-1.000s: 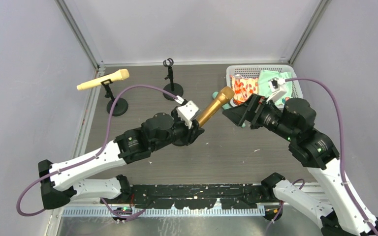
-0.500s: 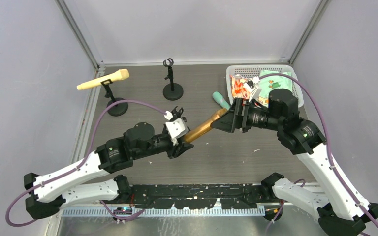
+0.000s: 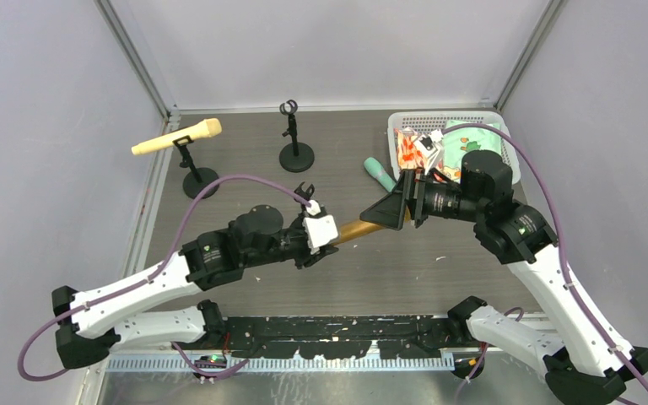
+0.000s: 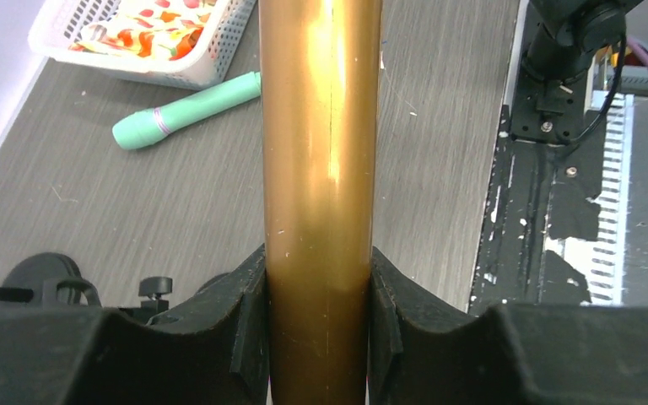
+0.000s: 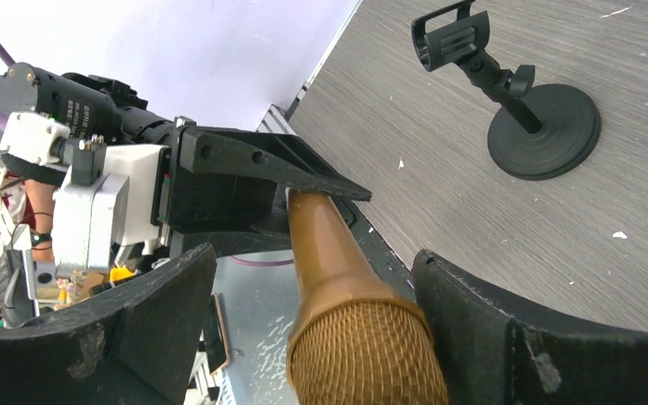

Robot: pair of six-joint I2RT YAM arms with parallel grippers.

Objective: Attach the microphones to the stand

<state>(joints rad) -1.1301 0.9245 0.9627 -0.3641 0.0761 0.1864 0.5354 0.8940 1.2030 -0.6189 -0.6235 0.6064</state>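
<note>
My left gripper [image 4: 318, 304] is clamped tight on the handle of the golden-brown microphone [image 4: 319, 126], holding it above the surface [image 4: 439, 126]. My right gripper [image 5: 314, 261] stands wide, fingers [image 5: 135, 329] on either side of the mesh head [image 5: 363, 359], not touching. From above, my right gripper hides that head. The white print on the motor [image 5: 67, 108] is too small to read.

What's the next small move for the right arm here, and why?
Probably close the right pincer on the golden-brown microphone. Its jaws stand open on either side of the mesh head, with gaps showing, while the left pincer clamps the barrel. That would let it steady the microphone briefly while the left pincer opens.
</note>
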